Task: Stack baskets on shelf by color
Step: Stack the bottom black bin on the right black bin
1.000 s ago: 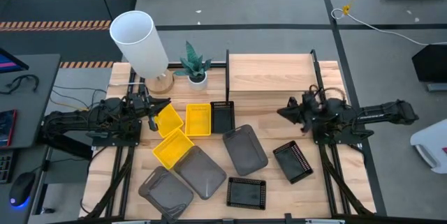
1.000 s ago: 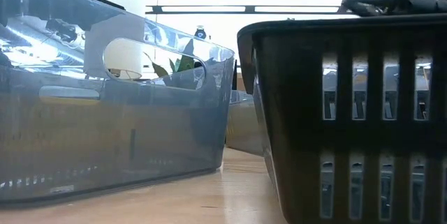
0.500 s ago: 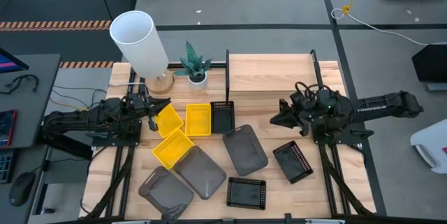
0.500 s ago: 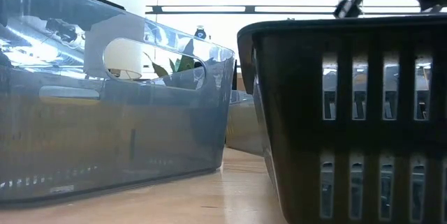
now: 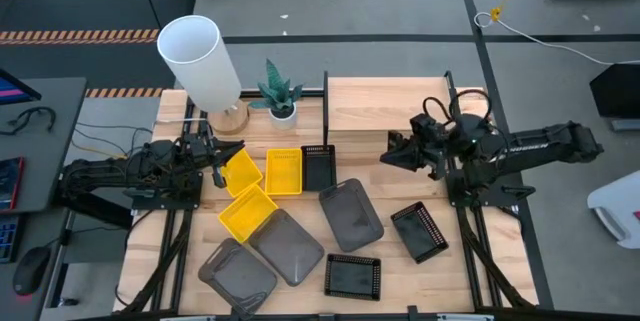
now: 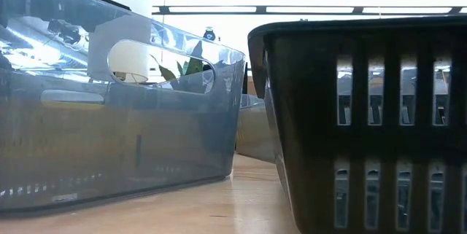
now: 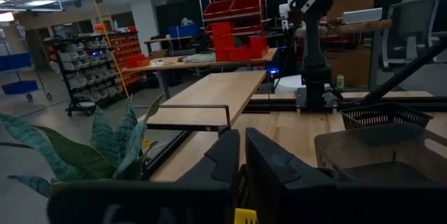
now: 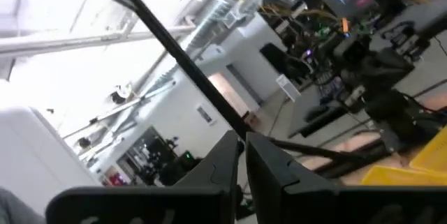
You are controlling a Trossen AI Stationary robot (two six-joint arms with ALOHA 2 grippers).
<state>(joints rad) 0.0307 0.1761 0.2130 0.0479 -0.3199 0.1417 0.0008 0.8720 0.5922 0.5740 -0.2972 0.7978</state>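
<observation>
- Yellow, grey and black baskets all lie loose on the tabletop in the high view, and the light wooden shelf (image 5: 385, 106) carries none of them, so the sorting has hardly begun.
- High view, right side: the right gripper (image 5: 388, 158) has travelled over the last second from above the table's right part toward the shelf's near edge, and it now sits at that edge with nothing in it. The black mesh basket (image 5: 419, 232) that was nearest it now lies behind and below the gripper, untouched; another black basket (image 5: 318, 167) stands ahead of its tips, next to the yellow baskets. I judge the arm is lining up on a different basket.
- High view, left side: the left gripper (image 5: 217, 170) has not shifted; it hovers level, well above the yellow baskets.
- Low view: a translucent grey basket (image 6: 117, 103) and a black slotted basket (image 6: 365, 125) fill the frame. Only dark scraps of the right arm show at the top edge, where more of it hung earlier, so the arm has risen or pulled away.
- Left wrist view: the left fingers (image 7: 222, 160) stand nearly together, only a slim gap between them, a sliver of yellow below; whether they pinch anything thin I cannot tell.
- Right wrist view: the right fingers (image 8: 225, 155) are drawn almost closed and hold nothing, tilted up toward the ceiling.
</observation>
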